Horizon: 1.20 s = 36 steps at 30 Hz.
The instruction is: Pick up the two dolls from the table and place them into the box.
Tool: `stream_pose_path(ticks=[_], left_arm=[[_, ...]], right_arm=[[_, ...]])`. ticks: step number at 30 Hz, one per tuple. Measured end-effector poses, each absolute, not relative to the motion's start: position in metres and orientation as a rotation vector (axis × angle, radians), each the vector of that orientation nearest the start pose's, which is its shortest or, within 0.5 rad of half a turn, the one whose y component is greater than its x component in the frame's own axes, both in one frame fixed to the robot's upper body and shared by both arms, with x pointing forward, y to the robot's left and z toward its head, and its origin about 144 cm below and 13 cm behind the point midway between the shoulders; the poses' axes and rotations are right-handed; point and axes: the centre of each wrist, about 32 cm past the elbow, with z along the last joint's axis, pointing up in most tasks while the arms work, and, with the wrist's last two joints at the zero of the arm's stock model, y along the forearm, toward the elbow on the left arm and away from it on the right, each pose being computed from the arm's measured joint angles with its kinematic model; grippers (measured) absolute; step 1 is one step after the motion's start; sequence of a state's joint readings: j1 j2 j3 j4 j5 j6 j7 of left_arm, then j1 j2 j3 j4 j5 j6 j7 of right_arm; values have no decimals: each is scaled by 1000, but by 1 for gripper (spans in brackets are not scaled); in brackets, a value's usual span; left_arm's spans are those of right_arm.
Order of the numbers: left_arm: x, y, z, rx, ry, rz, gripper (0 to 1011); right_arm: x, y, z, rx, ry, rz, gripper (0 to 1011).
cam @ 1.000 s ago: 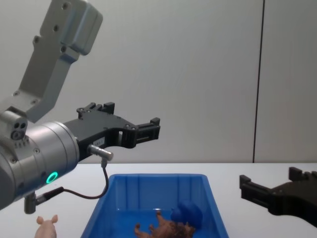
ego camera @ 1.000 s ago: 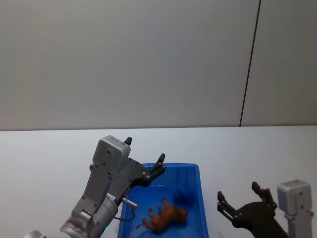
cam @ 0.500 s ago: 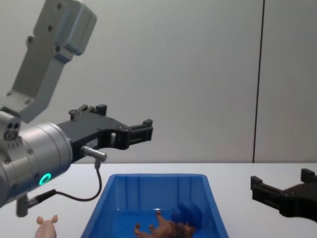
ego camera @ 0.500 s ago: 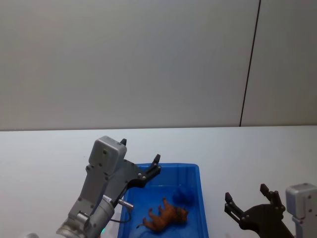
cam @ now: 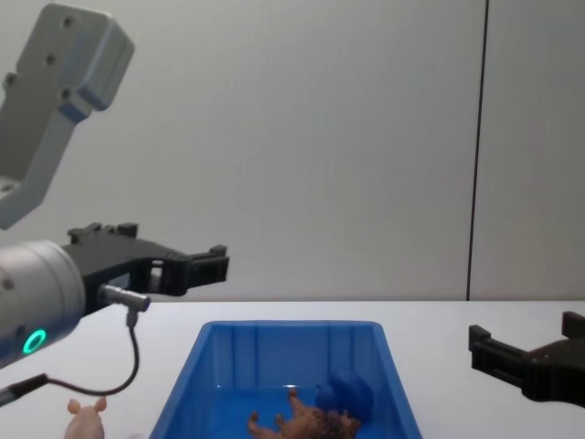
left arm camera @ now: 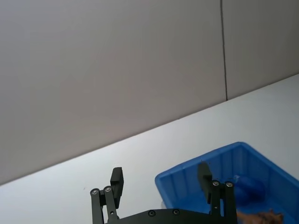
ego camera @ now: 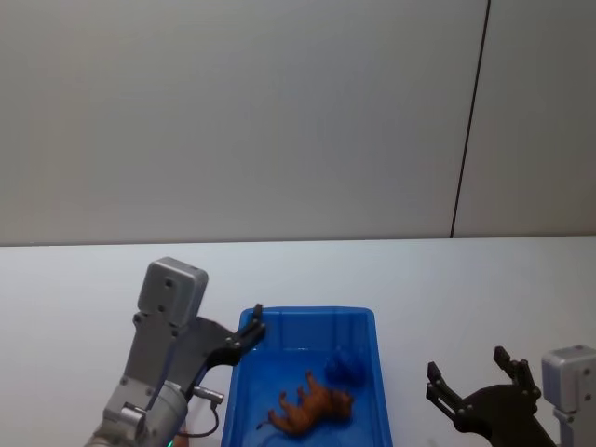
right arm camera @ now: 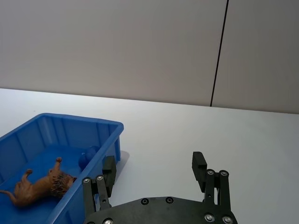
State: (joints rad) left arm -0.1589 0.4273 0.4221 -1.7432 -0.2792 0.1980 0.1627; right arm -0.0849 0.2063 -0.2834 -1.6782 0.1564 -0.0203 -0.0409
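Observation:
The blue box (ego camera: 307,313) stands on the white table (ego camera: 466,279). Inside it lie a brown shaggy doll (ego camera: 312,408) and a rounded blue doll (ego camera: 346,368), also seen as the brown doll (right arm camera: 44,184) and blue doll (right arm camera: 88,156) in the right wrist view. A pale pink pig doll (cam: 85,418) sits on the table left of the box (cam: 283,343). My left gripper (ego camera: 244,332) hovers open and empty by the box's left rim, above the pig. My right gripper (ego camera: 468,365) is open and empty to the right of the box.
A plain grey wall with a dark vertical seam (ego camera: 468,121) rises behind the table. White tabletop stretches to the right of the box (right arm camera: 70,120) and behind it.
My left arm has drawn back to the left and lower, from over the box to its left rim. The right gripper has moved slightly to the right. Both dolls in the box lie unmoved.

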Motion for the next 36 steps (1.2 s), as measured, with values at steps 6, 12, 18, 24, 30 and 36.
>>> stream_pose_path(ticks=[6, 12, 18, 24, 30, 36], left_arm=[[464, 209, 1216, 202, -66, 1366, 1001], [462, 209, 1219, 249, 3, 1424, 1001], [464, 210, 1221, 292, 74, 1471, 1001], [468, 210, 1222, 325, 134, 1497, 1001], [473, 209, 1222, 363, 200, 1519, 1001], [476, 208, 1222, 398, 261, 1536, 1001]], right_arm=[[420, -192, 1138, -21, -7, -1315, 1001], [420, -192, 1138, -21, -7, -1316, 1001], [420, -192, 1138, -21, -7, -1316, 1001], [420, -192, 1138, -22, -7, -1317, 1001], [420, -192, 1138, -22, -6, -1317, 1001], [420, -192, 1138, -22, -6, -1317, 1001]])
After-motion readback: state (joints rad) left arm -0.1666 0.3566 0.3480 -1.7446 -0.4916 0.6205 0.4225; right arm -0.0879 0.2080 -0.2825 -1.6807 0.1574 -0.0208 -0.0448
